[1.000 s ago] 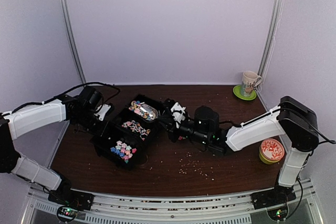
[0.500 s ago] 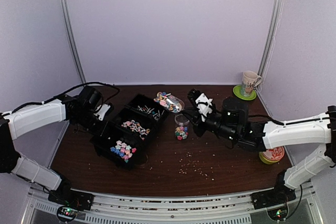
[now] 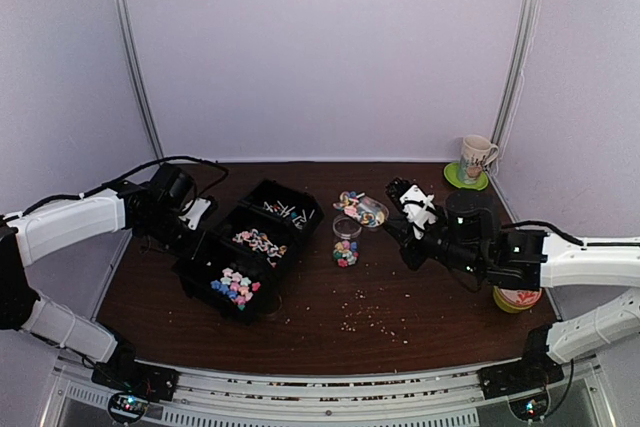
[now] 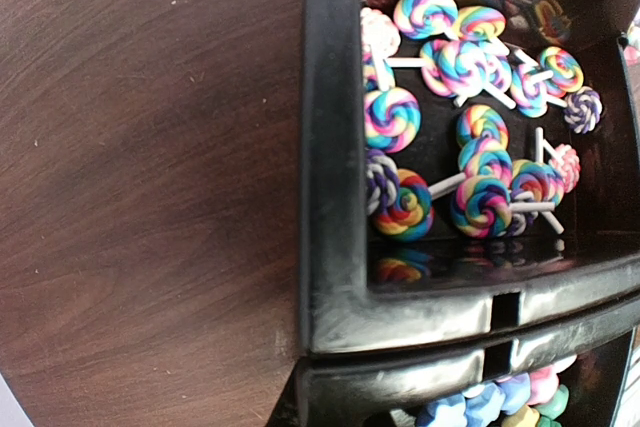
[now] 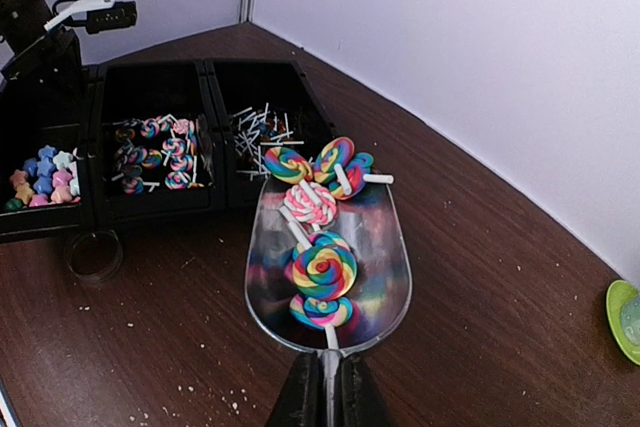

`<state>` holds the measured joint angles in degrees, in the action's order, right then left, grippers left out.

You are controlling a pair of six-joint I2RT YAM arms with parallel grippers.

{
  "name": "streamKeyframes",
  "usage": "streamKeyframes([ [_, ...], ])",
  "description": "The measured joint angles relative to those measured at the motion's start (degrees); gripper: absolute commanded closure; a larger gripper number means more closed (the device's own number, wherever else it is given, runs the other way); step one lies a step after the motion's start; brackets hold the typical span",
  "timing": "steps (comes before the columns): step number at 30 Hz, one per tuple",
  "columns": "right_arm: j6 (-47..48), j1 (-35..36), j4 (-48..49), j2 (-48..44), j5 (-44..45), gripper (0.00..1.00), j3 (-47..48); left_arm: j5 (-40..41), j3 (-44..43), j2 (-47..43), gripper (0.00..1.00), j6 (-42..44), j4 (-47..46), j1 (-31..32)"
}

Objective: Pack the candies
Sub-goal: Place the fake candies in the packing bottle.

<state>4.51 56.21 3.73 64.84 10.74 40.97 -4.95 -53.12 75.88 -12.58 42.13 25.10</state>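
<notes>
A dark wooden table (image 3: 300, 347) stands between pale lilac walls, and nearest us we see beige crumbs (image 3: 365, 323) strewn over it. Past them lies a black three-part tray (image 4: 330, 147): pastel candies (image 3: 235, 287) in its near compartment, swirl lollipops (image 4: 470, 177) in the middle, white sticks (image 3: 285, 211) in the far one. Our left gripper (image 3: 197, 214) is clamped on the tray's left wall. Right of the tray stands a small clear jar (image 3: 346, 230) part-filled with candies. Just beyond it, our right gripper (image 5: 322, 392) pinches the handle of a clear scoop (image 5: 385, 287) carrying several lollipops. A mug (image 3: 477, 156) stands back right.
</notes>
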Motion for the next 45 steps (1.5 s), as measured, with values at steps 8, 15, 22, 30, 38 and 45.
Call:
streamKeyframes([
  [8,-1.6,0.0,-8.63,0.35,1.4,1.0,2.49,-0.2,-0.04,-0.04,1.0,-0.15,-0.02,0.0],
  [15,-1.99,0.0,-14.56,3.28,2.4,1.0,6.01,-0.31,-0.02,-0.09,1.0,-0.42,0.0,0.0],
  [22,-1.99,0.0,-19.06,6.01,3.3,1.0,9.73,-0.39,-0.04,-0.22,1.0,-0.42,0.0,0.0],
  [30,-1.97,-0.11,-24.7,8.28,3.48,1.0,13.75,-0.46,-0.04,-0.33,1.0,-0.42,0.0,0.0],
  [38,-1.99,-0.59,-29.22,9.53,3.45,1.0,17.16,-0.46,-0.04,-0.37,1.0,-0.42,0.0,0.0],
  [45,-1.9,-0.7,-32.72,10.25,3.06,1.0,19.89,-0.46,-0.04,-0.48,1.0,-0.44,-0.02,0.0],
])
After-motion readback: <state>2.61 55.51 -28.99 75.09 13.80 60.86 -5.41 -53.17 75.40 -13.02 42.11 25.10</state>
